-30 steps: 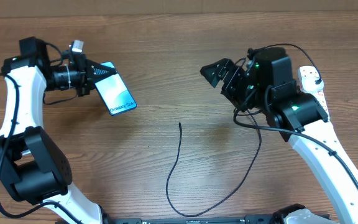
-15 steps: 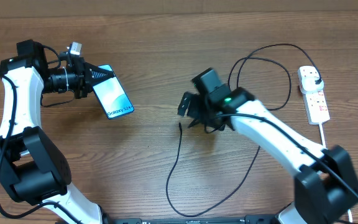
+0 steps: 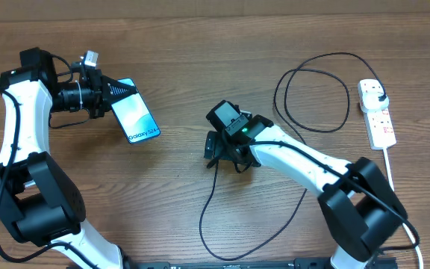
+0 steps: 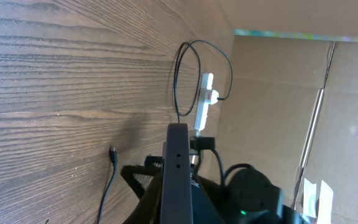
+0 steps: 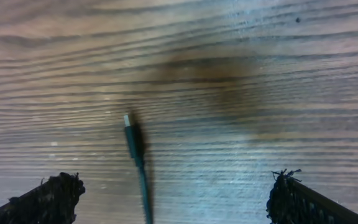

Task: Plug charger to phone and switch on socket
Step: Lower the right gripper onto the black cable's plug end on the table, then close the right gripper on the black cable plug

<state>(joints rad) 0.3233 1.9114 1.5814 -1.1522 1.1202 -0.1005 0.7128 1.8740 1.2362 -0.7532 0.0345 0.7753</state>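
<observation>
- The left claw (image 3: 112, 96) is clamping its fingers on the far end of the phone (image 3: 135, 113) and is holding it raised over the far left part of the desk (image 3: 200, 45).
- The phone is tilting, with its light-blue screen facing up toward the overhead camera. The left wrist camera is seeing only its dark edge.
- The right claw (image 3: 213, 152) is hovering low over the middle of the desk, with its fingers (image 5: 48, 198) standing wide apart and gripping nothing.
- The tip (image 5: 127, 120) of the charger (image 3: 202, 220) is lying flat on the wood between those fingers, touching neither and sitting nearer one than the other.
- From the tip the charger is running toward the near edge and bending back to the right. It is then looping over the far right part of the desk and ending at the plug (image 3: 379, 93).
- The plug is sitting in the far end of the socket (image 3: 379, 123).
- The socket is lying lengthwise along the right edge, with its white lead (image 3: 389, 161) trailing toward the near right corner.
- The red switches are showing too small to tell whether they are on or off.
- The tip and the phone are lying well apart.
</observation>
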